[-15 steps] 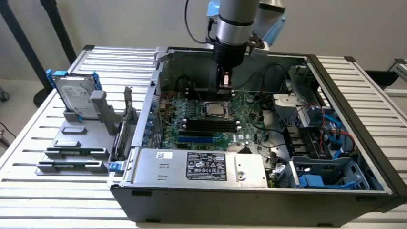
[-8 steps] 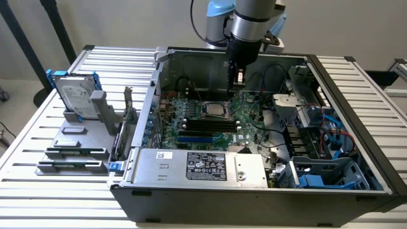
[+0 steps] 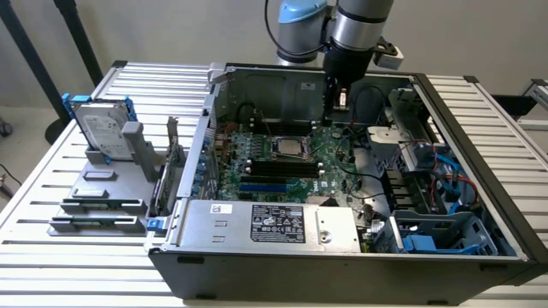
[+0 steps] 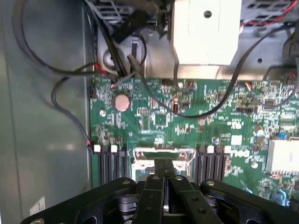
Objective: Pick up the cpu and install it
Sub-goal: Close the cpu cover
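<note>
The cpu [image 3: 287, 146] is a small silvery square lying flat in the socket frame on the green motherboard [image 3: 330, 183], inside the open computer case [image 3: 342, 263]. My gripper [image 3: 330, 120] hangs from the black wrist near the case's back wall, just above the board and a little toward the exterior view's right of the cpu. In the wrist view my gripper [image 4: 164, 164] is shut, its fingers [image 4: 159, 173] pressed together with nothing visible between them. They cover the middle of the socket frame [image 4: 140, 156], which sits between black memory slots [image 4: 111, 165].
A hard drive in a blue bracket [image 3: 101, 131] stands on a grey rack at the exterior view's left, with memory sticks [image 3: 99, 205] lying below it. The power supply [image 3: 269, 223] fills the case's front left. Cables [image 3: 445, 173] crowd the drive bays. Black wires [image 4: 70, 107] run beside the board.
</note>
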